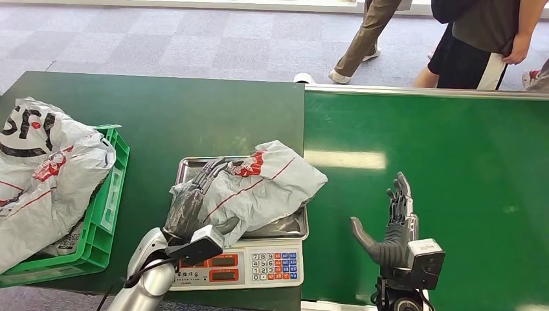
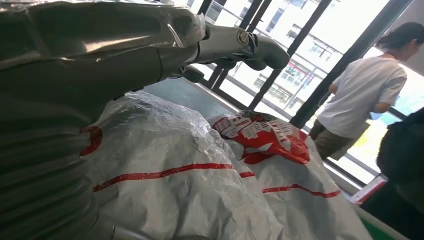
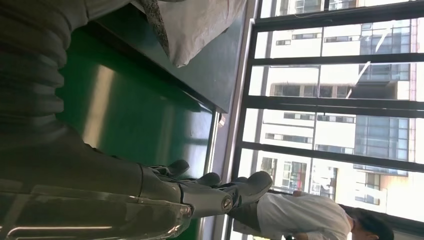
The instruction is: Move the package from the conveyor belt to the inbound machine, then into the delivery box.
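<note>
So from the head view, the package (image 1: pixel 249 189) is lying on the steel tray of the inbound machine (image 1: pixel 241 260), which is basically a weighing scale with a keypad, sitting on the dark green table (image 1: pixel 162 116). Its long axis runs across the tray and tilts up toward the conveyor side, with one corner poking over the tray edge. The left hand (image 1: pixel 192 202) lies flat across the package's near-left end, fingers stretched out over the plastic rather than curled under it, so I'd call it resting on the bag; whether it's actually got a grip I can't tell from here. The right hand (image 1: pixel 390 227) hovers over the conveyor belt (image 1: pixel 453 162), fingers spread, nothing in it, well apart from the package. The delivery box (image 1: pixel 107 214), a green crate already stuffed with bags, sits to the left of the scale, so the left hand is clearly the nearer one for the next carry, and the move goes leftward. The left wrist view adds what the head view can't: the fingers (image 2: pixel 240 45) ride above the crinkled bag with daylight under the tips, so no pinch shows there. The right wrist view shows that hand's fingers (image 3: pixel 220 192) loosely extended over the green belt, holding nothing, with a corner of the package just peeking in.
</note>
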`<action>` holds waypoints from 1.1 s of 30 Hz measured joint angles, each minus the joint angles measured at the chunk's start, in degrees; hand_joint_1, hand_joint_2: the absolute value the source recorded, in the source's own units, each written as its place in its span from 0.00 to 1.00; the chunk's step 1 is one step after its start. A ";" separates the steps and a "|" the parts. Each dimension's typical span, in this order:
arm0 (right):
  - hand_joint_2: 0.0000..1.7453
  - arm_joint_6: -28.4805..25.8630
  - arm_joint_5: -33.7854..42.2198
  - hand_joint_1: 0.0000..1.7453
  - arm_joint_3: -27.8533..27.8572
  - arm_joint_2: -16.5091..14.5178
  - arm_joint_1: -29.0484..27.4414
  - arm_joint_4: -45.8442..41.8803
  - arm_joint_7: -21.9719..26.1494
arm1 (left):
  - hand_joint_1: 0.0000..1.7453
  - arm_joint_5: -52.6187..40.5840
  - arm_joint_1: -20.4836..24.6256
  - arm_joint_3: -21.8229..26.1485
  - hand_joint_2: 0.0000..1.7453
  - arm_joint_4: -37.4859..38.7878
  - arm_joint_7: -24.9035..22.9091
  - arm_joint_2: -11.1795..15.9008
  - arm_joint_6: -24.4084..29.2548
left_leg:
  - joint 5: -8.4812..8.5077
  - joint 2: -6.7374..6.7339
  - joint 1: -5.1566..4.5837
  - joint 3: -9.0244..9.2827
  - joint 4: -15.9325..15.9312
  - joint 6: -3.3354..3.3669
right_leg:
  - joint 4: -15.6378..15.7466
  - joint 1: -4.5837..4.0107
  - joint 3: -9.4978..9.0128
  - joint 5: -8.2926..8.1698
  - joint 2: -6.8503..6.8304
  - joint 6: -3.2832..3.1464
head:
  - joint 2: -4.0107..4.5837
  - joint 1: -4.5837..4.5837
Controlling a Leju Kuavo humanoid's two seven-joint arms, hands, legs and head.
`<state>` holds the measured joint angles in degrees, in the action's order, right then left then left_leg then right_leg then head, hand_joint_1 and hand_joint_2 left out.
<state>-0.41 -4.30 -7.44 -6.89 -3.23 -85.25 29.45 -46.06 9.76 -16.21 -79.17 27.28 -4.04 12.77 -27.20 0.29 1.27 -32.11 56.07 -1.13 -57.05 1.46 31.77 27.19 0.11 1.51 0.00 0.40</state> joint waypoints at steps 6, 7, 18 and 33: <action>1.00 1.47 -1.11 0.00 -0.08 -1.77 0.55 0.11 -0.95 | 0.00 -5.65 0.25 -0.01 1.00 0.05 -3.63 1.04 -0.03 | 0.00 0.01 0.00 -0.01 -0.01 0.00 | -0.01 0.00 0.01 0.01 0.00 0.00 | 0.00 -0.01; 1.00 1.51 -1.14 0.00 -0.08 -1.96 0.61 0.12 -1.03 | 0.00 -5.76 0.25 -0.01 1.00 0.05 -3.71 1.14 -0.03 | 0.00 0.01 0.00 -0.01 0.00 0.00 | -0.01 0.00 0.01 0.01 0.00 0.00 | 0.00 -0.01; 1.00 2.27 -4.63 0.00 -0.63 -2.65 2.39 1.03 -1.73 | 0.01 -7.86 -0.45 0.10 1.00 2.43 -9.69 1.61 -13.72 | 0.00 0.04 0.00 0.13 -0.02 -0.01 | 0.00 0.00 -0.21 0.04 -0.04 0.01 | 0.00 0.01; 1.00 -1.43 -7.39 0.00 -1.05 0.01 7.28 4.39 -1.73 | 1.00 -4.50 -1.68 -0.09 1.00 3.81 -9.15 3.66 -17.28 | -0.05 0.07 0.00 0.84 -0.07 -0.04 | 0.01 0.00 -1.00 0.10 -0.07 0.03 | 0.00 0.01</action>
<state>-1.84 -11.69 -8.49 -6.87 4.05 -80.86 27.71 -50.56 8.08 -16.30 -75.36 18.14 -0.38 -4.51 -27.25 0.36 1.27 -31.27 56.00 -1.16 -57.04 1.46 30.77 27.30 0.04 1.53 0.00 0.41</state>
